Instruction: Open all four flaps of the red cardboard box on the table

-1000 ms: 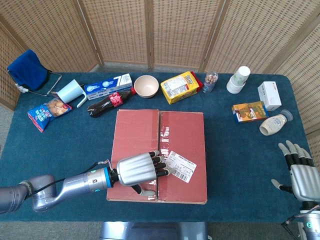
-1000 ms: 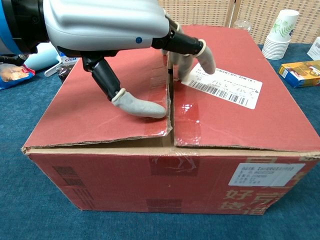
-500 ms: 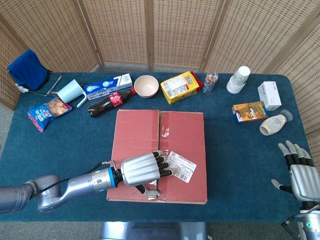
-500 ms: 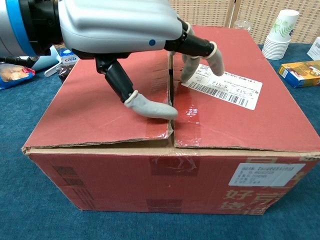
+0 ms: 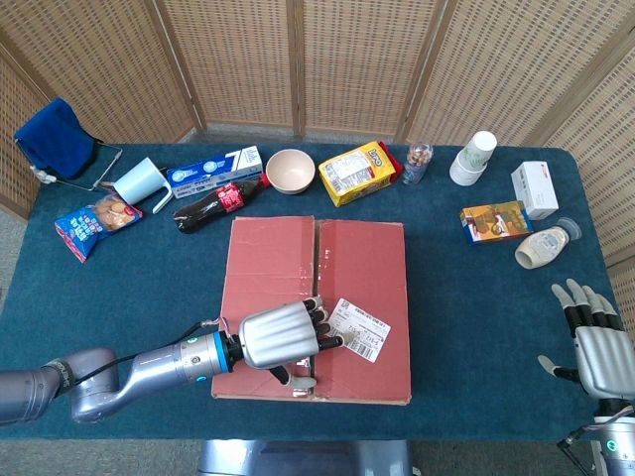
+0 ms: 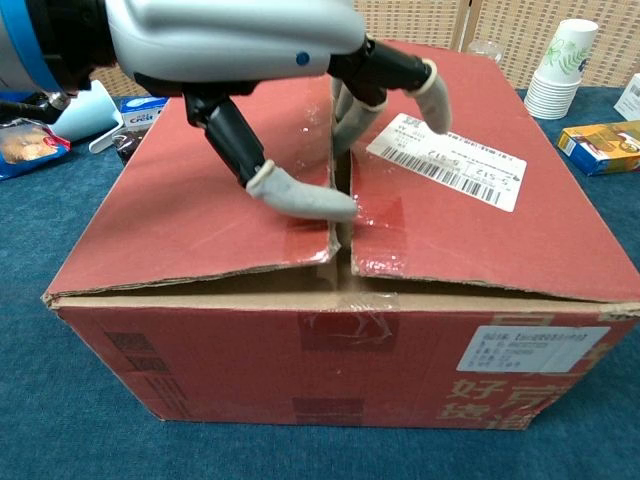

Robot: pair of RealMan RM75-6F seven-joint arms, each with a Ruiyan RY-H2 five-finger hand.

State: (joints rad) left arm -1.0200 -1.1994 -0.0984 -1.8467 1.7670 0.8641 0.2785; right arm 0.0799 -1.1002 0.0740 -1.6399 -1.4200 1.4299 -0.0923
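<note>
The red cardboard box (image 5: 357,260) stands mid-table, its two top flaps meeting at a centre seam (image 6: 342,215), with a white barcode label (image 6: 450,160) on the right flap. My left hand (image 5: 281,337) lies over the box's near end. In the chest view this left hand (image 6: 230,40) has some fingertips (image 6: 345,105) dipped into the seam, and the thumb (image 6: 300,195) reaches across the left flap's inner edge. Both flaps are raised at the seam, leaving a narrow gap. My right hand (image 5: 600,352) hangs off the table's right front corner, fingers spread, holding nothing.
Behind the box lie a cola bottle (image 5: 213,203), a bowl (image 5: 290,171), a yellow snack box (image 5: 359,173) and a blue carton (image 5: 213,171). To the right are stacked paper cups (image 5: 472,157), a small orange box (image 5: 495,220) and a sauce bottle (image 5: 544,246).
My left hand's fingertips have pushed down into the seam. The flaps' inner edges have risen and the gap has widened. The right hand has not moved.
</note>
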